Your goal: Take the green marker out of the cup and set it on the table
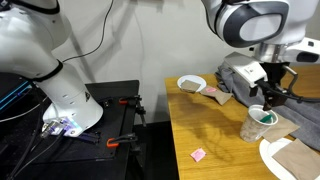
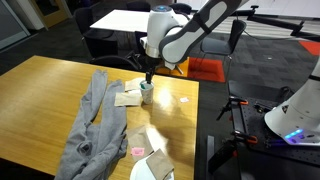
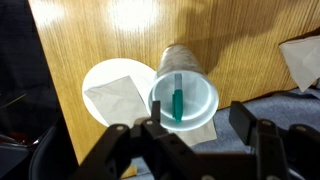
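While the gripper (image 3: 200,138) is held apart above the cup (image 3: 186,88) near the table (image 3: 100,30) edge, the green marker (image 3: 177,101) is seen inside, seemingly aslant.

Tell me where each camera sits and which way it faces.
Exterior view: beside the table, looking along it; shows robot base, fingers over the cup.
Exterior view: across the table, raised, looking back over a grey cloth; shows the arm.
Wrist view: straight down into the cup onto the green marker; open fingers at the bottom.
Shared: all three see the cup.
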You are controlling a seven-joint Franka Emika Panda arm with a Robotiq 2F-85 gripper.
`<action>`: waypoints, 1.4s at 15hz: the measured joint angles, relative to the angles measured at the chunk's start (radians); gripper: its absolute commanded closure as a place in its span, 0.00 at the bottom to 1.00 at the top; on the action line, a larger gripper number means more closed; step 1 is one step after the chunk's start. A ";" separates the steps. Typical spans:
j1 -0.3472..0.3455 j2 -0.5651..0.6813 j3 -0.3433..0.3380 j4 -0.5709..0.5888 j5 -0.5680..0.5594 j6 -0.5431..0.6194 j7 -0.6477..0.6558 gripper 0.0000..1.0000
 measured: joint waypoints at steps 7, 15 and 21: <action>-0.001 0.081 -0.001 0.051 0.001 0.035 0.004 0.52; 0.000 0.140 -0.003 0.113 0.001 0.039 0.018 0.57; 0.000 0.188 -0.003 0.161 0.001 0.039 0.018 0.68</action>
